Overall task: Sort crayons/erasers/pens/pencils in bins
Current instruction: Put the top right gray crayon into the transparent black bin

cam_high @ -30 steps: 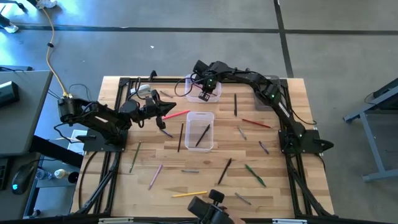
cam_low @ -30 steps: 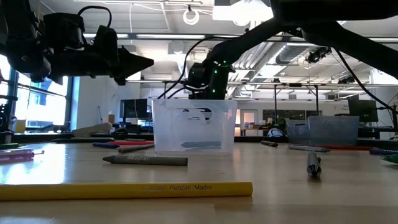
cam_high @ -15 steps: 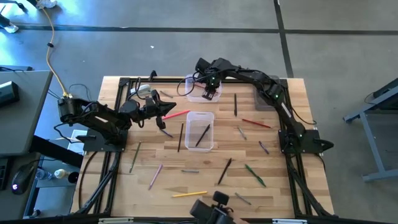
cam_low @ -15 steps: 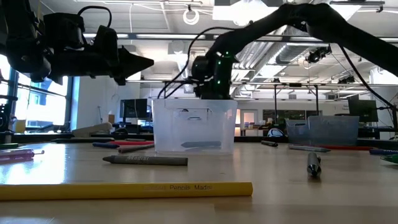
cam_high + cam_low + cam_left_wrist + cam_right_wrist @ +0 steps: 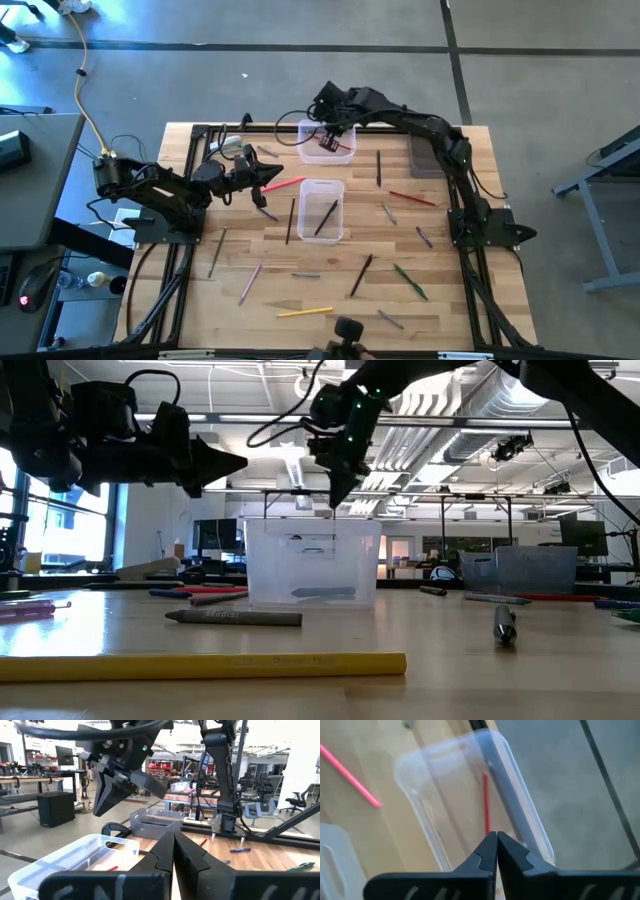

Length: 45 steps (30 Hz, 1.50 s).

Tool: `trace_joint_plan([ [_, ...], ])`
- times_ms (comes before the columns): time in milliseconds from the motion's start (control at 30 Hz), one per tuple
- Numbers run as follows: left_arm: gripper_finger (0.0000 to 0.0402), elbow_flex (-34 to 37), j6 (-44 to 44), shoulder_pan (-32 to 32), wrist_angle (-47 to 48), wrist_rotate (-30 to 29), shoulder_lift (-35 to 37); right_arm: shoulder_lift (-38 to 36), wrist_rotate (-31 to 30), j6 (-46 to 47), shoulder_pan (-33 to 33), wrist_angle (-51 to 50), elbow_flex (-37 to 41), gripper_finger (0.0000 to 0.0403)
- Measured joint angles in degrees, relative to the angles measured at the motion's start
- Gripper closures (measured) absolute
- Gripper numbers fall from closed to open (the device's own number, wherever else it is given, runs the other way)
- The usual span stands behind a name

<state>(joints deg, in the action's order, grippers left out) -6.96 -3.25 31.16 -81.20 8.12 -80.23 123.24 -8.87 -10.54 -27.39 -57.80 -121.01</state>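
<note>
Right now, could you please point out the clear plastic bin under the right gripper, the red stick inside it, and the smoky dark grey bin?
clear plastic bin (image 5: 435, 805): right wrist view, bare floor.
red stick (image 5: 485, 802): right wrist view, mid-length.
smoky dark grey bin (image 5: 425, 160): high view, centre.

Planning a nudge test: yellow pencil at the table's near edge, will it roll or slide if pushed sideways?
Likely rolls: the yellow pencil looks long and round-bodied, lying flat on the bare wood table. Probably stiff and light, so a push near one end would likely pivot it. Nothing lies close beside it to stop it.
</note>
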Motion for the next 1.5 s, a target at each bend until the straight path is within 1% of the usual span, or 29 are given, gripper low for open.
trace_joint_plan([
  [133,0.0402,0.00,0.02,0.00,0.38,0.00,0.00,0.07,0.09,-0.45,1.62,4.52,0.01,0.0402],
  [233,0.0401,0.01,0.02,0.01,0.42,0.00,0.00,-0.40,0.10,-0.59,2.34,11.72,2.83,0.0402],
  [367,0.0402,0.02,0.09,0.00,0.74,0.03,0.00,-3.41,0.87,0.93,2.42,23.90,12.95,0.0403],
  [500,0.0401,0.02,0.46,0.00,0.93,0.02,0.00,-7.83,0.96,4.57,2.62,37.42,27.37,0.0403],
  [633,0.0402,0.02,0.46,0.00,0.92,0.00,0.00,-15.70,0.83,9.54,3.13,50.09,42.32,0.0403],
  [800,0.0401,0.04,0.46,0.00,0.91,0.00,0.00,-27.76,-1.52,16.58,4.83,60.61,59.62,0.0403],
  [933,0.0401,0.04,0.42,0.02,0.89,-0.02,0.00,-38.74,-6.54,20.70,6.46,69.19,70.28,0.0403],
  [1100,0.0402,0.04,0.30,0.00,0.87,0.00,0.00,-50.76,-12.85,20.73,8.59,81.45,82.19,0.0403],
  [1167,0.0402,0.04,0.29,0.00,0.87,0.00,0.00,-54.82,-14.22,20.76,8.92,83.73,85.91,0.0403],
  [1267,0.0401,0.04,0.42,0.01,0.86,0.00,0.00,-59.97,-15.12,21.61,8.96,84.48,89.72,0.0403],
  [1400,0.0401,0.04,0.44,0.00,0.82,0.00,0.00,-65.11,-15.05,24.26,9.22,84.13,91.73,0.0403],
  [1500,0.0402,0.04,0.30,0.00,0.82,0.00,0.00,-66.86,-14.99,22.77,10.65,82.19,91.95,0.0403],
])
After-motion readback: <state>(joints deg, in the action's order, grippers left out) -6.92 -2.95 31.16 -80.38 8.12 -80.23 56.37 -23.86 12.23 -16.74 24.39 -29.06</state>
